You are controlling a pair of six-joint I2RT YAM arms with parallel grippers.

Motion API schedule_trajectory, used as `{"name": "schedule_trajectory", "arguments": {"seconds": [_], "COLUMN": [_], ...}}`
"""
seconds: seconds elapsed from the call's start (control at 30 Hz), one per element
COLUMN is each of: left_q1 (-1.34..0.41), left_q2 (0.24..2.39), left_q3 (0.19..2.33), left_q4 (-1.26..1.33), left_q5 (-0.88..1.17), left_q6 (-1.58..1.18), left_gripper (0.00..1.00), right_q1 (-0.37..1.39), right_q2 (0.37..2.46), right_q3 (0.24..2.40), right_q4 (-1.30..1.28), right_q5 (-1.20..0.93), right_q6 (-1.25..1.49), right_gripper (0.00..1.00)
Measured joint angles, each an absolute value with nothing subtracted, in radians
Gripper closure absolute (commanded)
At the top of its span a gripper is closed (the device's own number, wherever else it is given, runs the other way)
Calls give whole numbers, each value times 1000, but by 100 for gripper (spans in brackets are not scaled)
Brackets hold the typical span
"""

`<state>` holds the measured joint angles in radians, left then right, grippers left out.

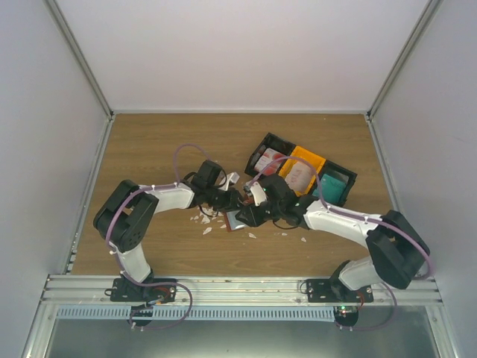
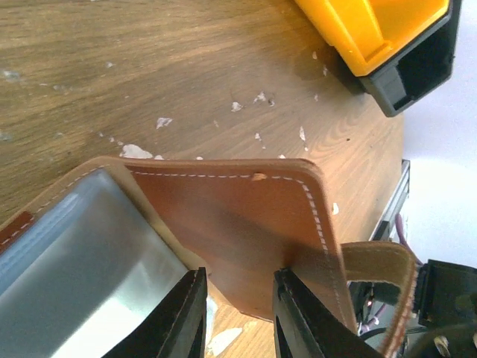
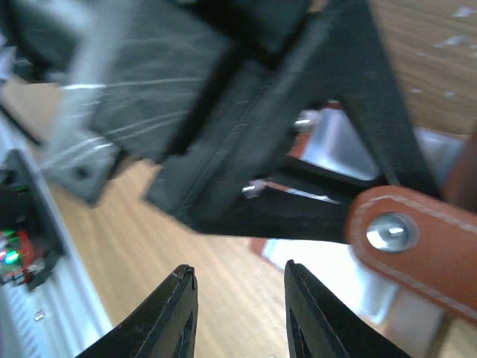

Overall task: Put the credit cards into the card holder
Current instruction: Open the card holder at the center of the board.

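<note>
The card holder (image 1: 236,219), a reddish-brown leather wallet, lies open at the table's middle between both grippers. In the left wrist view its leather flap (image 2: 238,224) stands raised between my left gripper's (image 2: 238,298) parted fingers. The right finger touches it, and the pale blue-grey pocket (image 2: 82,268) lies to the left. My right gripper (image 3: 240,291) is open and empty, just in front of the snap tab (image 3: 406,239). A red-and-white card (image 1: 269,160), a pale pinkish card (image 1: 299,176) and a teal card (image 1: 333,186) lie in the bins.
A row of black and orange bins (image 1: 307,156) stands at the back right; its orange corner (image 2: 373,30) shows in the left wrist view. Small white scraps (image 1: 206,230) litter the wood around the wallet. The two arms crowd together at the middle.
</note>
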<state>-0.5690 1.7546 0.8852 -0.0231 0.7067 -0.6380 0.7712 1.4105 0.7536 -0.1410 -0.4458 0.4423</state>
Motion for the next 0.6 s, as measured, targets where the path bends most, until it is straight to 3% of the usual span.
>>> {"name": "schedule_trajectory", "arguments": {"seconds": [0.3,0.6], "left_q1": [-569,-569], "left_q2": [1760,1750], "left_q3": [896,875], "left_q4": [-81,-128], "left_q5": [638,557], "left_q6": [-627,-591], "left_gripper": [72,72], "right_q1": [772,772], "right_q2": [1509,1558], "right_q3": [751,752], "right_q4": [-152,-160], "right_q5": [-176,-28], "right_q6": [497,530], "right_gripper": [66,55]}}
